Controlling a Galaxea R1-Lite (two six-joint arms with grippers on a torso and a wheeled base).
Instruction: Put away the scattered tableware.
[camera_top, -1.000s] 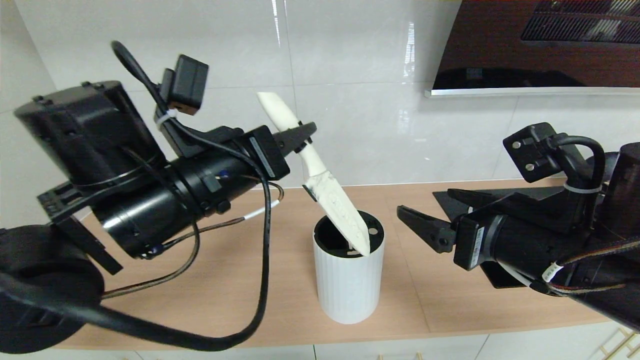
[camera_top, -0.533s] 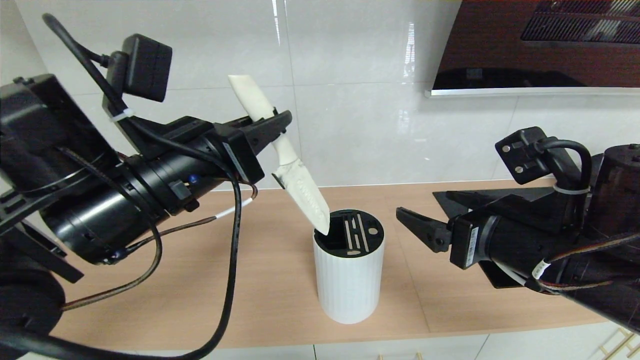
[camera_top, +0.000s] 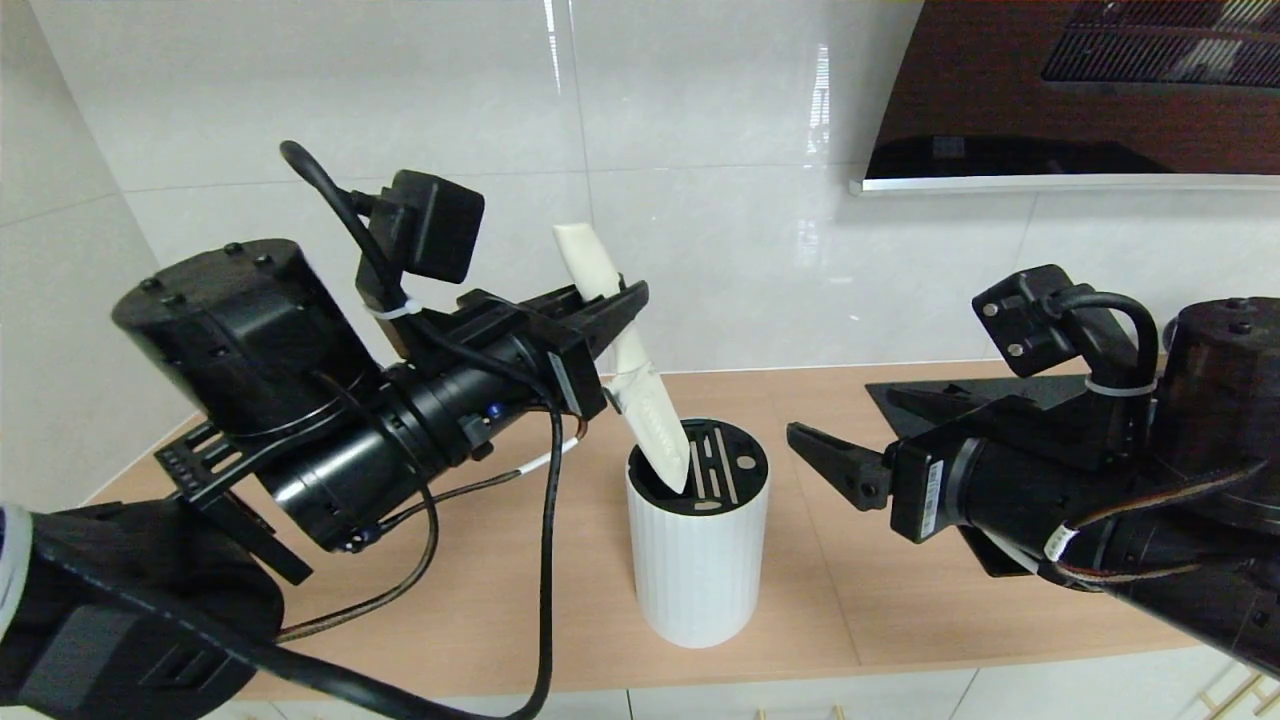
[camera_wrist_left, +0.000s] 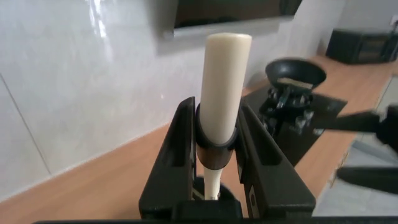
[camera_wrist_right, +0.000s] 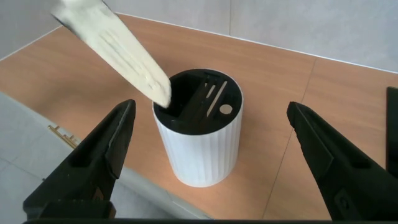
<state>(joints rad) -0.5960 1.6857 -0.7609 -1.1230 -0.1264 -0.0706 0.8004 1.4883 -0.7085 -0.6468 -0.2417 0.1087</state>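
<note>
**Jaws pinch knife (camera_top: 640, 385) over holder (camera_top: 697, 560)**

Left jaws press on the knife's pale handle. Right jaws hang spread wide, beside the holder and apart from it. On the tabletop (camera_top: 880, 590) the white holder stands upright. The knife slants blade-down, tip at the wide slot, perhaps just inside; the rim hides that. Insertion looks begun; lowering and release remain. The left arm lies roughly level, wrist above the holder's left.
</note>
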